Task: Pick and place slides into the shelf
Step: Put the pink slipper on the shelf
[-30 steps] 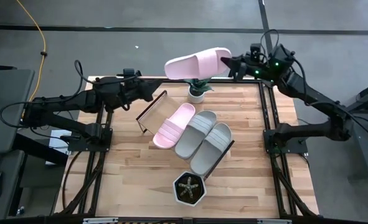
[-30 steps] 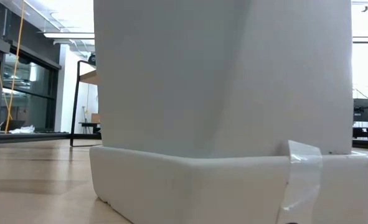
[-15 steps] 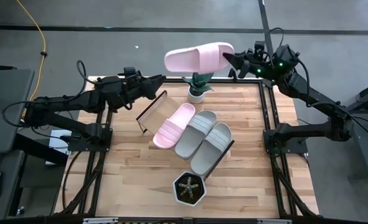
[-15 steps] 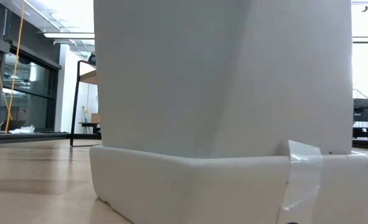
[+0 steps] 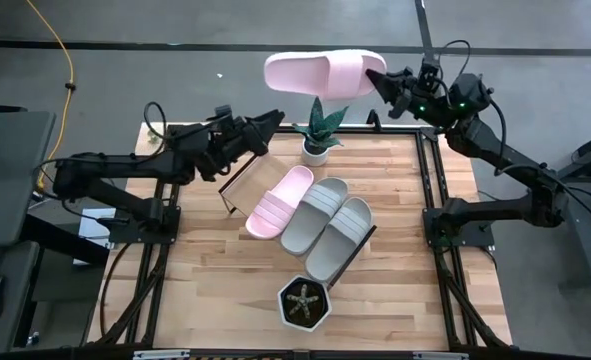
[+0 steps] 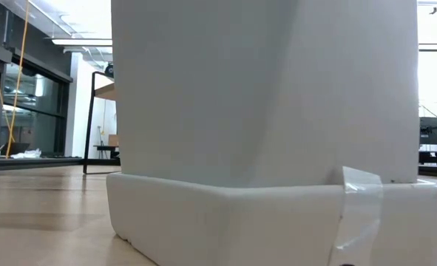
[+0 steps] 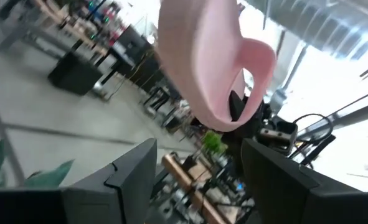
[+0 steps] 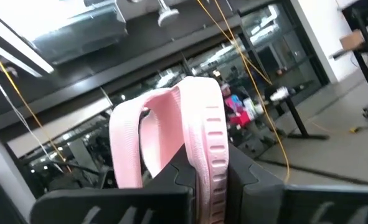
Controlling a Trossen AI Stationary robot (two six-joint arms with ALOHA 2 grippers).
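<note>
a: any brand, label or writing to read?

b: none legible. the nearest to a label is a strip of clear tape (image 6: 358, 214) on the base of the white planter (image 6: 270, 133) that fills the low view and blocks nearly everything behind it.

a: where are the slides?

b: one pale pink slide (image 5: 320, 72) is up in the air beyond the far edge of the table (image 5: 215, 270), held at one end by the right gripper (image 5: 383, 85), its jaws clamped on it. in the right wrist view the slide's edge and ribbed strap sit squeezed between the two dark fingers (image 8: 159, 202). the other three lie side by side on the shelf (image 5: 245, 180), which sits at an angle mid-table: a second pink slide (image 5: 280, 202), then two grey-beige slides (image 5: 325, 222).

a: and the left arm?

b: the left gripper (image 5: 267, 128) hangs over the far left part of the table, near the shelf's black end frame, jaws apart and holding nothing. its camera looks past them up at the lifted pink slide.

a: what else is around?

b: a small potted plant (image 5: 318, 135) stands at the far edge, just below the raised slide in the high view, between the two grippers. the white planter, with a spiky plant in it, stands at the near edge, just beside the end of the shelf. a yellow cable (image 5: 60, 60) runs over the floor at far left.
</note>
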